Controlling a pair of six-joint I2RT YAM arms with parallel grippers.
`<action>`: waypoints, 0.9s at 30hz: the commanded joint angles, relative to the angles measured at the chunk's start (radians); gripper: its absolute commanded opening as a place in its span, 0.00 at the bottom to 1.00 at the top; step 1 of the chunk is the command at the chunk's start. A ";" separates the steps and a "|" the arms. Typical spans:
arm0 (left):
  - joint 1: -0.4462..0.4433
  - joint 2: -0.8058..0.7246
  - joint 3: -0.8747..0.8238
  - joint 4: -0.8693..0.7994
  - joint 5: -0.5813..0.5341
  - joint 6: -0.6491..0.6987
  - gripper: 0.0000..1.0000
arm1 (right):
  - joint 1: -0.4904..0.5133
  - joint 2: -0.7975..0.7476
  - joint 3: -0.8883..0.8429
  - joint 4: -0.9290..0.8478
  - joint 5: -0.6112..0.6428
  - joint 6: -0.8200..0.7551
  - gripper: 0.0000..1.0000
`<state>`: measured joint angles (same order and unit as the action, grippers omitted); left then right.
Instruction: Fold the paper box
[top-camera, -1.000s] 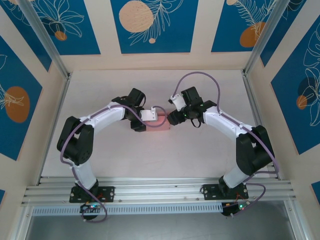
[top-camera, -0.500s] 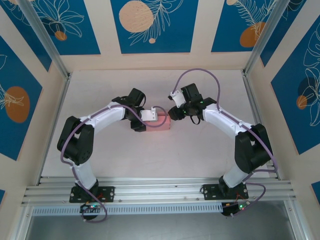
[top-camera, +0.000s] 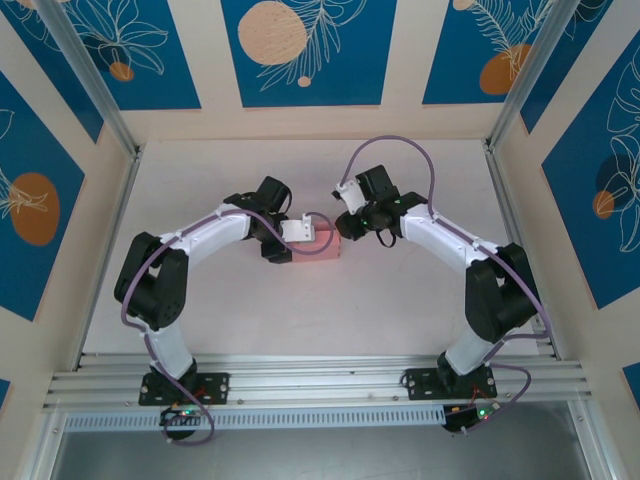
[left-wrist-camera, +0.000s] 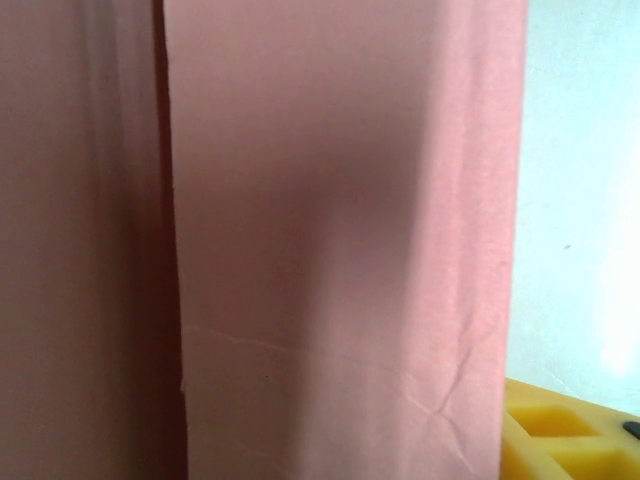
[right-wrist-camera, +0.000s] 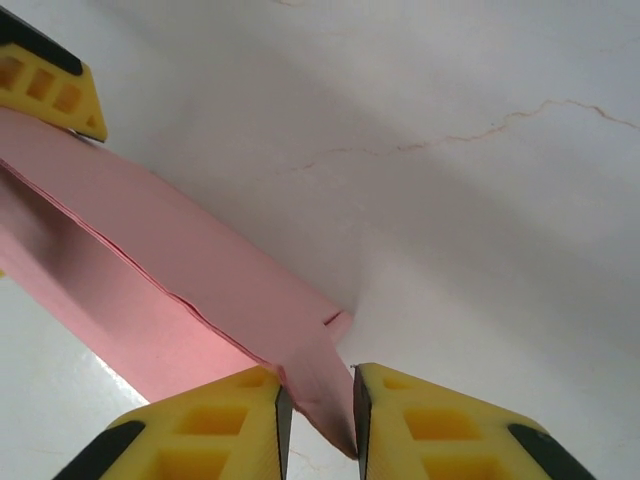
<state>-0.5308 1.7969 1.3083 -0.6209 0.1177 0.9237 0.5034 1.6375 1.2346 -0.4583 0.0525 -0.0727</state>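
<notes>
Top view, surface: I see a plain matt white surface (top-camera: 300, 310).
Top view, paper box: the paper box (top-camera: 324, 245) is a small hollow pink card box at mid-frame, between the two wrists.
Top view, arms: both are bent at the elbow and reach inward. The left pincer (top-camera: 306, 238) sits over the box's left end and the right pincer (top-camera: 345, 232) is at its right end.
Left wrist view, card: smooth pink card (left-wrist-camera: 340, 230) lies close to my lens, with a vertical seam at the left and a faint crease low down.
Left wrist view, pincer: one yellow ribbed finger pad (left-wrist-camera: 560, 440) shows at lower right. I cannot tell its grip.
Right wrist view, box: a long open pink box (right-wrist-camera: 150, 260) with a hollow between its walls runs from upper left to bottom centre.
Right wrist view, pincer: the yellow fingers (right-wrist-camera: 220, 420) are closing on the box's end flap (right-wrist-camera: 318, 385).
</notes>
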 joint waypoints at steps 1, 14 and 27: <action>0.012 0.019 0.031 -0.018 -0.013 -0.010 0.58 | 0.036 -0.003 0.041 -0.046 0.040 0.045 0.25; 0.012 0.033 0.050 -0.033 -0.016 -0.026 0.58 | 0.059 0.004 0.023 -0.059 0.138 0.097 0.28; 0.012 0.032 0.045 -0.028 -0.024 -0.029 0.58 | 0.055 0.019 0.060 -0.069 0.095 0.194 0.07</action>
<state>-0.5301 1.8198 1.3365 -0.6285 0.0959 0.9001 0.5587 1.6402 1.2625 -0.5098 0.1753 0.0639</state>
